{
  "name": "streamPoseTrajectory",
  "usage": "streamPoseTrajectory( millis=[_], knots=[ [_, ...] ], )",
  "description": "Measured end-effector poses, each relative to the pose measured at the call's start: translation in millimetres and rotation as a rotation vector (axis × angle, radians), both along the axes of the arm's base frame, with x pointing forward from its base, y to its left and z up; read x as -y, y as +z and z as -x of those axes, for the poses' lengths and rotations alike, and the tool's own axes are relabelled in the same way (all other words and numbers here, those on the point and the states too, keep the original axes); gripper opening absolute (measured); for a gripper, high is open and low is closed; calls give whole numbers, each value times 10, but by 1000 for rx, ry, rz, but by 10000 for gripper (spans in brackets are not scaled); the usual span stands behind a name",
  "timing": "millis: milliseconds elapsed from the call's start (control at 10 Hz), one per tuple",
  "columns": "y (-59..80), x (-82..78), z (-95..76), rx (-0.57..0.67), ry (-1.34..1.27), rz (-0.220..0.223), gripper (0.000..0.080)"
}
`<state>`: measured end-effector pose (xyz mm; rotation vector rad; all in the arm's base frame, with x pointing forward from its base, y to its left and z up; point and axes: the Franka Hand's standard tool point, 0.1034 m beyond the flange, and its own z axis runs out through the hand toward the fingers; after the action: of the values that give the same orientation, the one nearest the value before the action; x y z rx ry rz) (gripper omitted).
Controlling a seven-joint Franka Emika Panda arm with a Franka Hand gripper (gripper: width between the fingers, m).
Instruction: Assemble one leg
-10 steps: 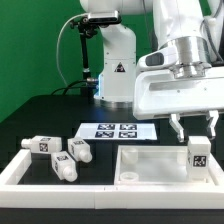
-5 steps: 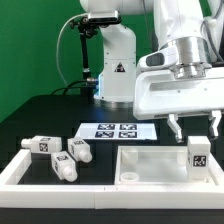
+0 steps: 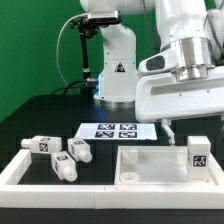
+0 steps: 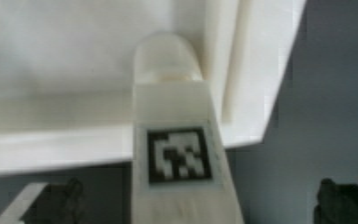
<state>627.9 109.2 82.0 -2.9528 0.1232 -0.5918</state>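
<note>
Gripper [image 3: 190, 128] hangs with fingers spread above the upright leg [image 3: 199, 155]; its square tag shows only a black-and-white pattern, no readable writing.

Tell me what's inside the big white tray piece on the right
One leg stands upright in the tray, in its corner at the exterior view's right, directly under the open pincer. The rest of the floor shows a small round ring near the front left and a short cylinder at the back left, but the near rim covers its front strip.

A black counter [image 3: 40, 115] carries the white marker board [image 3: 118, 129] at its middle, with a white rimmed frame [image 3: 14, 171] along its front edge.
</note>
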Motion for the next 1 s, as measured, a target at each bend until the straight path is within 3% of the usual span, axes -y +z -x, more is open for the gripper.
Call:
streamPoseTrajectory(
  millis=[200, 600, 800, 1000],
  knots=[
    [13, 75, -70, -139, 13, -36, 649],
    [26, 116, -11, -340, 23, -85, 649],
    [9, 128, -24, -332, 20, -78, 649],
    [4, 147, -152, -380, 37, -10, 649]
  ],
)
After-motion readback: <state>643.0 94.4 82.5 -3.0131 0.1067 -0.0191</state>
